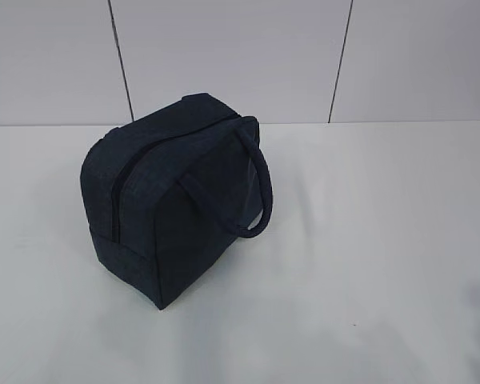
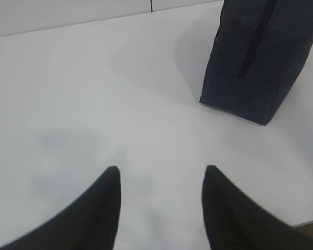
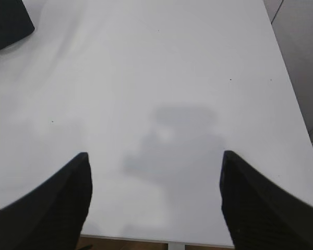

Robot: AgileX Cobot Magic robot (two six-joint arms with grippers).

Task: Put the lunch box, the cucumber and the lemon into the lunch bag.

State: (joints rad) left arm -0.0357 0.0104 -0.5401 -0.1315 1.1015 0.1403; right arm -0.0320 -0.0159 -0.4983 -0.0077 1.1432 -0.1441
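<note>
Saw a broad white table [image 1: 384,280] filling most of the exterior view, backed by a pale panelled wall [image 1: 224,56] crossed by thin dark seams. Found the lunch bag [image 1: 168,216] standing upright on the tabletop, left of centre and toward the far edge, one bottom corner turned toward the camera. Noted dark navy fabric, a boxy shape and a rounded top. Picked out the same bag at the upper right of the left wrist view [image 2: 255,57], well apart from the fingers, and only a dark corner of it at the upper left of the right wrist view [image 3: 5,23]. Made out a looped handle [image 1: 264,188] arching over the bag's right side, its lower end against the side panel. Traced the zipper [image 1: 116,192] as a dark line curving over the top and down the left face; could not tell whether it was fully closed. Saw the left gripper [image 2: 161,169] hovering above bare table, black fingers apart, nothing between them. Saw the right gripper [image 3: 155,154] likewise over bare tabletop near the table's right edge, fingers spread wider, gripping nothing. Noticed a soft grey shadow [image 3: 172,140] lying on the surface just beyond the right fingers.
</note>
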